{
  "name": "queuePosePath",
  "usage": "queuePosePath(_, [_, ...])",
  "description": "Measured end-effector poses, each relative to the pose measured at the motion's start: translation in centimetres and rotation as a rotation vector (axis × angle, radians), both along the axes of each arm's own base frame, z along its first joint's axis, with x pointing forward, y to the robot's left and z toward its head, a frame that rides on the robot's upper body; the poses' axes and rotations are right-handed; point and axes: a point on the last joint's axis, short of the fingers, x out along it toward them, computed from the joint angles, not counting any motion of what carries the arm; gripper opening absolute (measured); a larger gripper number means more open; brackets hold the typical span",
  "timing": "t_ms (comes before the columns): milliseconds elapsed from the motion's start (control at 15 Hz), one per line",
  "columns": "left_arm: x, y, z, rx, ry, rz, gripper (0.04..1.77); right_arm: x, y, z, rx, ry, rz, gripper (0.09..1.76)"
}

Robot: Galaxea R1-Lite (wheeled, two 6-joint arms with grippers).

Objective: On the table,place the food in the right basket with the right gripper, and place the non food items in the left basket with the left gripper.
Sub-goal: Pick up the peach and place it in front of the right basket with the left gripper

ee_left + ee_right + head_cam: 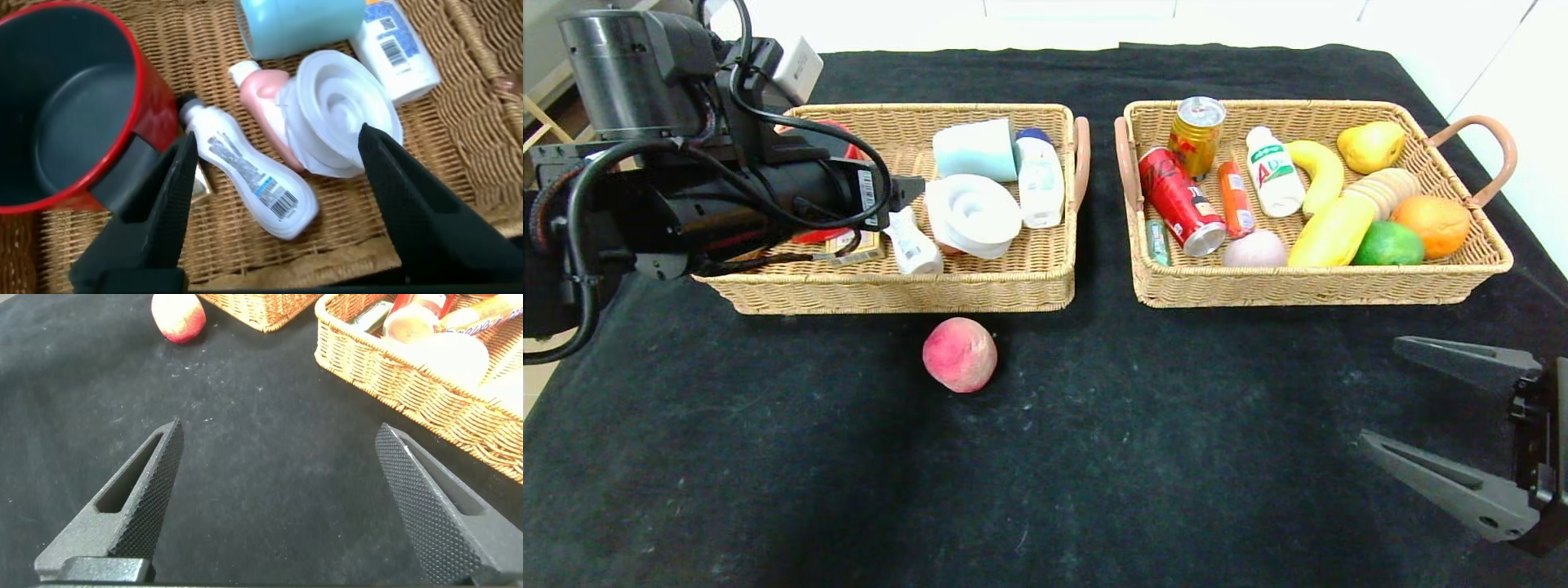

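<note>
My left gripper (275, 131) hangs open over the left basket (890, 294). The white waisted bottle (249, 175) lies loose on the wicker under its spread fingers, touching neither. The white coiled disc (974, 214) rests beside that bottle (913, 242). A pink-red peach (960, 354) sits on the black table (1094, 457) just in front of the left basket. The right basket (1307, 286) holds a pale ball (1254, 249), a yellow oblong fruit (1331, 233) and an orange sausage stick (1235, 198). My right gripper (1380, 392) is open and empty, low at the table's front right.
A red cup (73, 106), a teal cylinder (976, 149) and a blue-capped white bottle (1040, 178) also fill the left basket. Cans, a banana, a pear, an orange and a lime crowd the right basket. The peach (178, 316) shows far ahead of the right gripper (279, 429).
</note>
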Motion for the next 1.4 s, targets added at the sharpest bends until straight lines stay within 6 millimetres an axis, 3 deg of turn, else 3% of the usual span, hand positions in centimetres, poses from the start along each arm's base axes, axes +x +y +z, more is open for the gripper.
queuePosePath(333, [-3.8,-1.7,-1.0,0.028,0.093,-0.093,1.57,0.0,0.0,-0.1,-0.001,0.002,0.001,1.71])
queuePosePath(800, [-10.7,-3.1,-2.9,0.160,0.401,-0.239,1.66,0.0,0.1,-0.2,-0.004,0.008,0.007,1.71])
queuePosePath(1067, [-11.0,-3.6,-3.6,0.179,0.432,-0.177,1.68,0.1,0.1,-0.3,-0.005,0.011,0.008,1.71])
queuePosePath(1400, [-9.0,-5.4,-5.2,0.150,0.464,-0.126,1.70,0.1,0.2,-0.3,-0.005,0.013,0.009,1.71])
